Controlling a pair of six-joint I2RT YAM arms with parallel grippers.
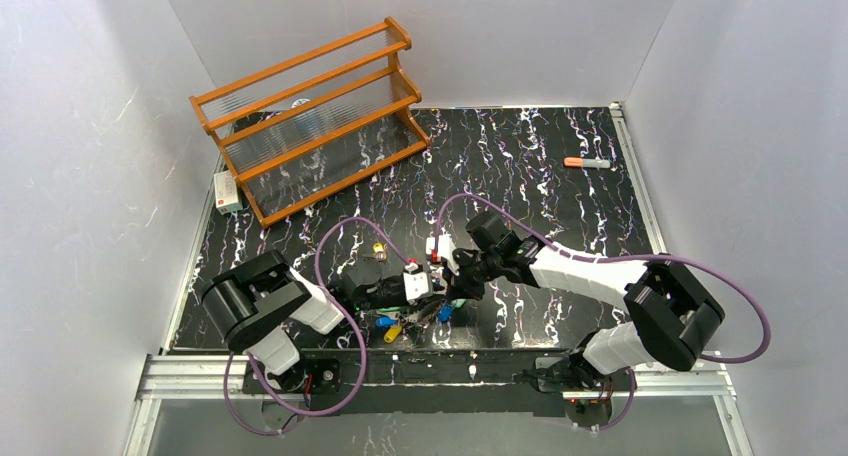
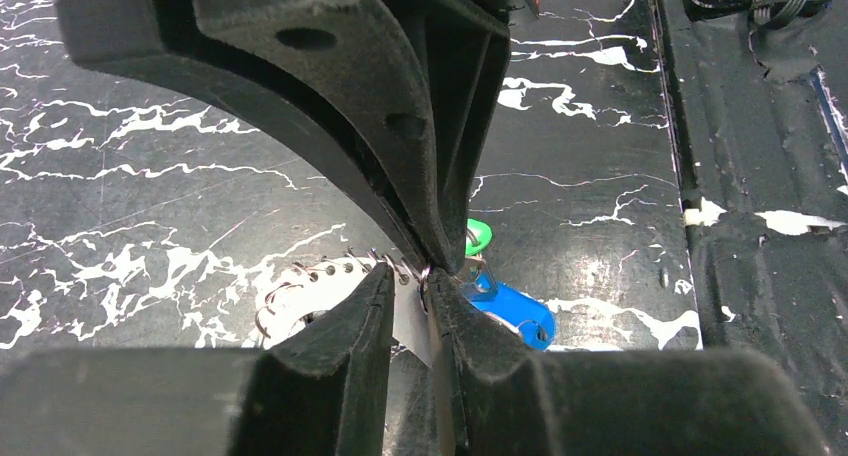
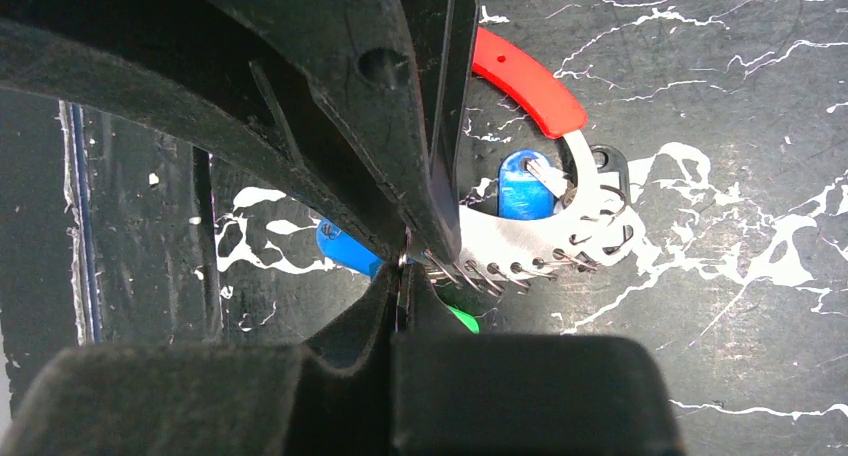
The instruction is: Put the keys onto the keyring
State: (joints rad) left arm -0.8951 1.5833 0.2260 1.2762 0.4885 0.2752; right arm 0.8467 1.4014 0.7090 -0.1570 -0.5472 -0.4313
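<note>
The keyring is a silver arc plate (image 3: pixel 520 241) with a row of holes holding small wire loops, and a red arc section (image 3: pixel 530 81). In the top view it lies between both grippers near the front edge. My left gripper (image 2: pixel 412 281) is shut on the thin silver plate (image 2: pixel 300 281). My right gripper (image 3: pixel 405 268) is shut on a thin wire loop at the plate's end. The two grippers meet tip to tip (image 1: pixel 425 288) (image 1: pixel 452 284). A blue key (image 3: pixel 525 186), a blue tag (image 2: pixel 515 311) and a green tag (image 2: pixel 478 236) lie at the ring. Blue and yellow keys (image 1: pixel 388 326) lie by the left gripper.
A lone yellow-orange key (image 1: pixel 378 247) lies just behind the grippers. A wooden rack (image 1: pixel 310 116) stands at the back left with a white box (image 1: pixel 227 191) beside it. An orange-capped marker (image 1: pixel 587 162) lies at the back right. The table's front rail (image 1: pixel 450 361) is close.
</note>
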